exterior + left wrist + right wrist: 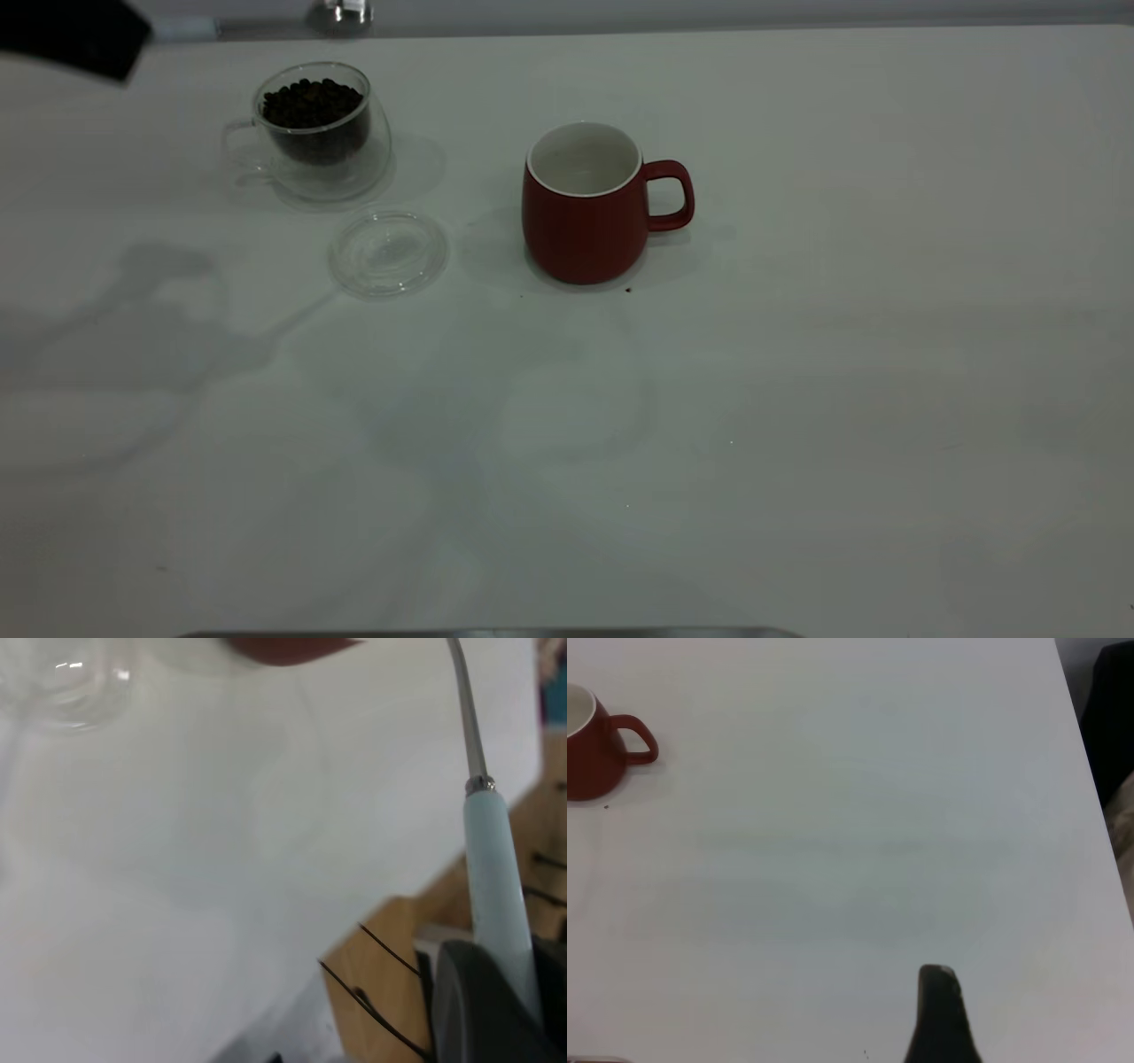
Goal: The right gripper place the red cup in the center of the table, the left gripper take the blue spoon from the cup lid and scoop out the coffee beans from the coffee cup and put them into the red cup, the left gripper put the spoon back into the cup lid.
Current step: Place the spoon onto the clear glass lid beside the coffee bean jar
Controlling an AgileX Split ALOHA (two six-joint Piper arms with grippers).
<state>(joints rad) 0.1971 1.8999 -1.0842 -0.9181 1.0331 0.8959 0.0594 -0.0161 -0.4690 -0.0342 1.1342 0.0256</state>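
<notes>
Exterior view shows the red cup [585, 208] standing upright near the middle of the white worktop [797, 399], its white inside bare and its loop handle turned toward the right arm's side. A tiny dark speck lies on the worktop just beside the cup's base. Toward the left arm's side stands the clear glass coffee cup [314, 133], upright and holding a heap of coffee beans [312, 105] that reaches close to its rim. The cup lid [388, 252] lies flat on the worktop between the two cups, just in front of the coffee cup and apart from the red cup; nothing rests on it.

A black part of the left arm shows at the far upper left corner of this view, raised to the left of the coffee cup. In the left wrist view the left gripper [496, 1010] holds the blue spoon [492, 877]: its fingers are clamped on the pale blue handle, and the metal neck runs out past the edge of the picture, so the bowl is hidden.

Right wrist view shows one dark tip of the right gripper [943, 1014] above bare worktop, well apart from the red cup; I cannot tell how its fingers stand.
</notes>
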